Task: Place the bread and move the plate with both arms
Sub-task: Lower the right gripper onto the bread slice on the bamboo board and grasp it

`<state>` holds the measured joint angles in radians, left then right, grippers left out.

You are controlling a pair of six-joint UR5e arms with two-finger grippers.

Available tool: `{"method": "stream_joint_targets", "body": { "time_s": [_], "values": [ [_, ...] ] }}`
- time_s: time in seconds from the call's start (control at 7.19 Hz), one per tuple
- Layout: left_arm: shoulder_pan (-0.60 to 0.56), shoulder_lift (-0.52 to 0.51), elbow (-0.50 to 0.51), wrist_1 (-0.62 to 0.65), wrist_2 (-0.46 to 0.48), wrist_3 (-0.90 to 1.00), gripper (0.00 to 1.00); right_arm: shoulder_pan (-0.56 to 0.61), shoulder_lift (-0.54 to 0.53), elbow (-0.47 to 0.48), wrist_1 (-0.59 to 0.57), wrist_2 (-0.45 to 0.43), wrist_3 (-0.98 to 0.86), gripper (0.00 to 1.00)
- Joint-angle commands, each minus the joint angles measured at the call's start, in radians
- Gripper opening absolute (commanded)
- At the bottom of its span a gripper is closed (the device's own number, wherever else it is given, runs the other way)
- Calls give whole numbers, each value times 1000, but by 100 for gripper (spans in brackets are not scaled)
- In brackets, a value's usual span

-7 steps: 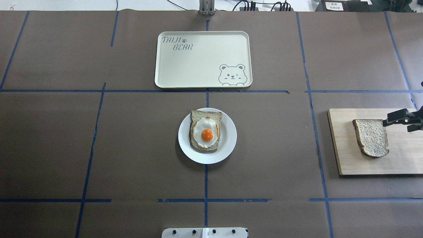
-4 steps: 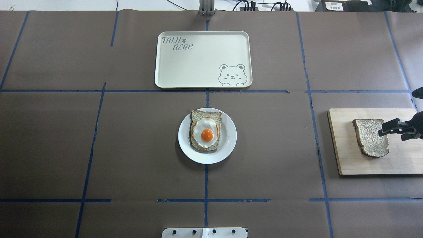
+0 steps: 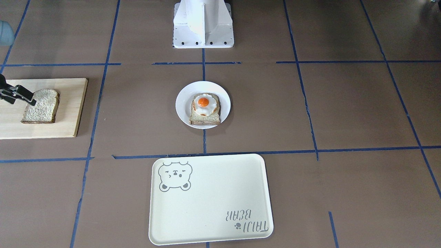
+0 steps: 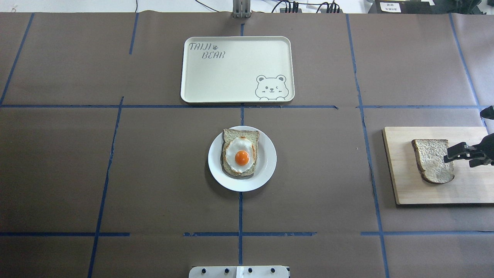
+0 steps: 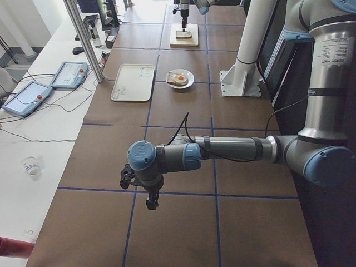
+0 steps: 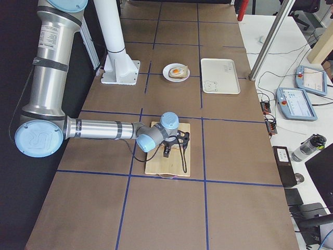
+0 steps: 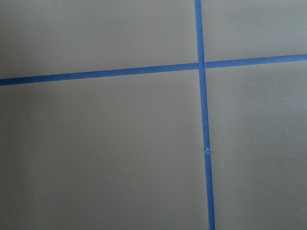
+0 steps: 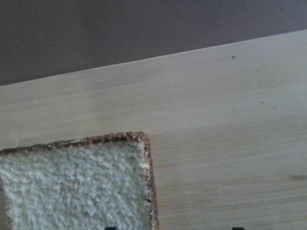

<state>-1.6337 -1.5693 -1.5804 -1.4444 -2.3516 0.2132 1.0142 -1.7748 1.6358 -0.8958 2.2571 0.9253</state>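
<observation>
The plain bread slice (image 4: 432, 160) lies flat on a wooden board (image 4: 471, 189) at the table's right; it also shows in the front view (image 3: 39, 107) and close up in the right wrist view (image 8: 76, 187). My right gripper (image 4: 459, 160) is open and empty, low over the slice's right crust edge, one finger over the bread and one over the board. The white plate (image 4: 216, 172) sits at the table's centre. It holds a second slice topped with a fried egg (image 4: 241, 153). My left gripper (image 5: 151, 201) hangs over bare table far to the left; I cannot tell if it is open.
A cream rectangular tray (image 4: 231, 77) with a bear drawing lies beyond the plate. The white pedestal (image 3: 203, 24) stands at the robot's side of the table. Blue tape lines cross the brown table cover.
My right gripper has shifted a little toward the robot along the bread's right edge and appears lower. The bread, plate and tray have not moved.
</observation>
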Motion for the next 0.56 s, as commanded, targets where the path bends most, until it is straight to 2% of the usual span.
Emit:
{"method": "stream_joint_targets", "body": {
  "time_s": [0.0,0.42],
  "values": [
    [0,0,-1,-1,0,0,100,-2,6,-4,0,-4,1,76],
    [0,0,-1,-1,0,3,100,-8,8,-4,0,-4,3,73]
  ]
}}
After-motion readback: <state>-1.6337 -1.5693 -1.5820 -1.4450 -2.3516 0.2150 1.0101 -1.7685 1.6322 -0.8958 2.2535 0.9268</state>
